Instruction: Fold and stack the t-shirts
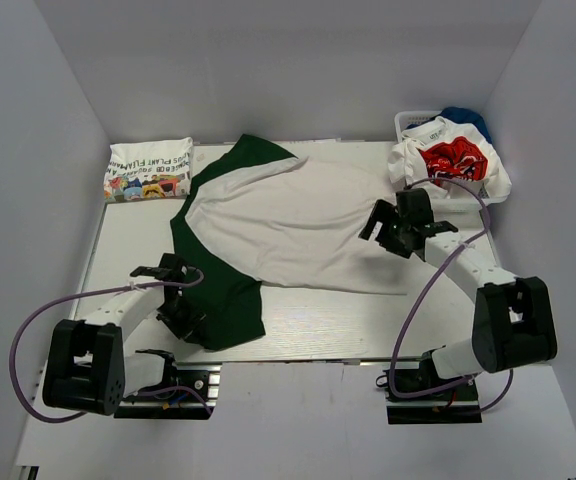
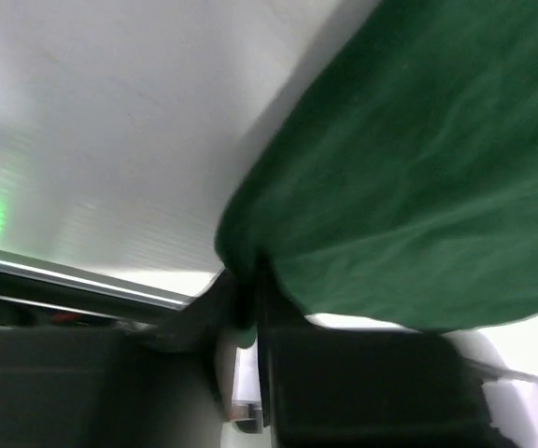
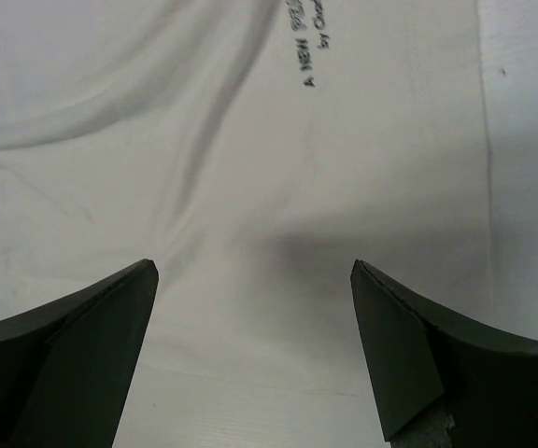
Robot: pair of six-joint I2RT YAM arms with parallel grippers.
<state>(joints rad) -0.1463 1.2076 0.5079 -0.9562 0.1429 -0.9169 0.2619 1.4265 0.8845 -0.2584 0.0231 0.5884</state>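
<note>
A white t-shirt with dark green sleeves lies spread across the middle of the table. My left gripper is shut on its dark green sleeve at the near left; the cloth is pinched between the fingers. My right gripper is open and empty just above the shirt's white body, near small black text. A folded white t-shirt with a colourful print lies at the far left. A white t-shirt with a red print lies in the basket at the far right.
A white mesh basket stands at the far right corner, with a blue cloth behind the red-printed shirt. White walls close in the table on three sides. The metal front edge of the table shows in the left wrist view.
</note>
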